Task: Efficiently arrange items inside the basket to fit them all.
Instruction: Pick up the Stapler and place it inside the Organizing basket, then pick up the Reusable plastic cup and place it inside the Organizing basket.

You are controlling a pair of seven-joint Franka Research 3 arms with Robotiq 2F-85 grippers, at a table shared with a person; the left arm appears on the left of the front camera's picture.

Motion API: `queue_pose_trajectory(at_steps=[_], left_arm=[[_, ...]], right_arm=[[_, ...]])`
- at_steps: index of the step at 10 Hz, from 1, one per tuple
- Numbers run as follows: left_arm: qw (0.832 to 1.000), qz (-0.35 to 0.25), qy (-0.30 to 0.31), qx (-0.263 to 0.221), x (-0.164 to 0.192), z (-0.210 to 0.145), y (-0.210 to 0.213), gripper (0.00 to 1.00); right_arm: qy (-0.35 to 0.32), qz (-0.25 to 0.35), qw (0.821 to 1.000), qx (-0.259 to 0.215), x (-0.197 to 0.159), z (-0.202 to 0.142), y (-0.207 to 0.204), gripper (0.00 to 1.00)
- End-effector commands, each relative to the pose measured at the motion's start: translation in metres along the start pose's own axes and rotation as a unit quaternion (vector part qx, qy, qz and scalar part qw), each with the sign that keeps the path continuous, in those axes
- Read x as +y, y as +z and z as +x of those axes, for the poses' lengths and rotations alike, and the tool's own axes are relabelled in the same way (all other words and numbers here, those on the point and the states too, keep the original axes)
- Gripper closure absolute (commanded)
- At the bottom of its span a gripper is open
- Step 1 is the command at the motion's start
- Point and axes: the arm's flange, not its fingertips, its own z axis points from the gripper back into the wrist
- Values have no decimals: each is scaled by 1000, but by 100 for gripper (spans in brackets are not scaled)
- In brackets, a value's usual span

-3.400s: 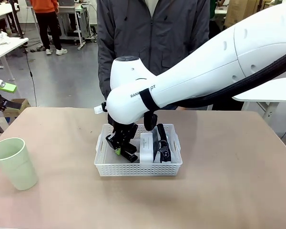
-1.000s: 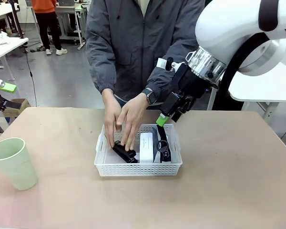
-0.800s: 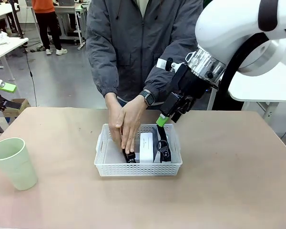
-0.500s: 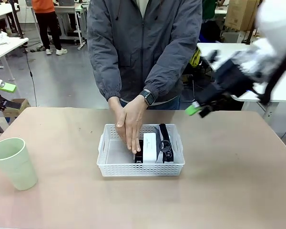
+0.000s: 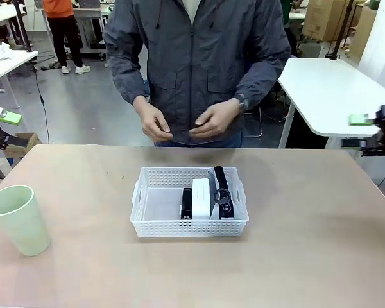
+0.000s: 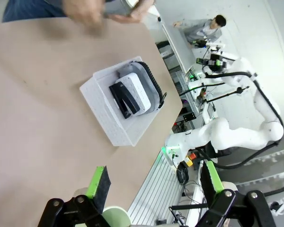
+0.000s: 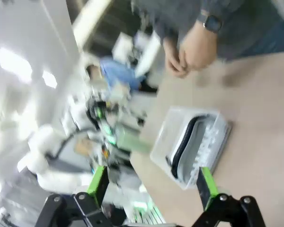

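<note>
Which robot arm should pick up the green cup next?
Probably the left. The cup stands on the table's left side, close by the open left gripper, while the right gripper hangs far off on the right, past the basket.

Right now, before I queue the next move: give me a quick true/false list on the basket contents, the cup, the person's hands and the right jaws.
1. The cup is inside the basket. False: it stands upright on the table, off to the basket's left.
2. The stapler lies in the basket right beside the white box. True.
3. The person's hands are down in the basket. False: both are held up at waist height, behind the basket.
4. The pouch with the black strap sits at the basket's right end. True.
5. The right gripper has its jaws shut on the stapler. False: the jaws stand open and hold nothing, out by the table's right edge.
</note>
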Motion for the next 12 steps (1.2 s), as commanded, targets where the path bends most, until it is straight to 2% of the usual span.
queue_pose_trajectory(at_steps=[1,2,3,4,12], left_arm=[[1000,4,-2,5,-3,-2,0,0],[1000,4,-2,5,-3,-2,0,0],[1000,4,-2,5,-3,-2,0,0],[1000,4,-2,5,-3,-2,0,0],[1000,4,-2,5,-3,-2,0,0]], right_arm=[[-12,-34,997,-68,-29,-77,-10,0],[-26,-70,995,-73,-37,-80,-15,0],[-23,-110,993,-38,-38,-72,-34,0],[-34,-33,997,-63,-51,-2,24,0],[-34,-33,997,-63,-51,-2,24,0]])
